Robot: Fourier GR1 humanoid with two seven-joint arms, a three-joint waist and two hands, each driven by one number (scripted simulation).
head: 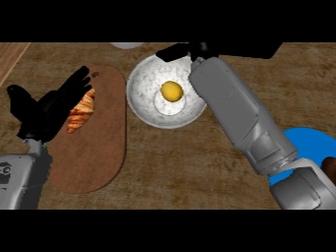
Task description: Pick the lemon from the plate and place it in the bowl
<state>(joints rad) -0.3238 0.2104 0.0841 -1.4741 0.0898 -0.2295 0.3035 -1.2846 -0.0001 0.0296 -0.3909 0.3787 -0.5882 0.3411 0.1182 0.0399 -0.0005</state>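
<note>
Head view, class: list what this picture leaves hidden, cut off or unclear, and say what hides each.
- Right hand: mostly cut off by the top edge beyond the bowl; fingers unreadable.
- Blue plate: partly covered by the right forearm and cut by the right edge.
- Brown item on it: mostly hidden, unidentifiable.
- Pastry on the board: partly behind the left hand.
- Pale object: cropped at the top.

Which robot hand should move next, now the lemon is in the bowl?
Probably the right hand: it reaches past the bowl, where the lemon already lies, so it likely just pulls back. The left hand rests open above the brown board.
</note>
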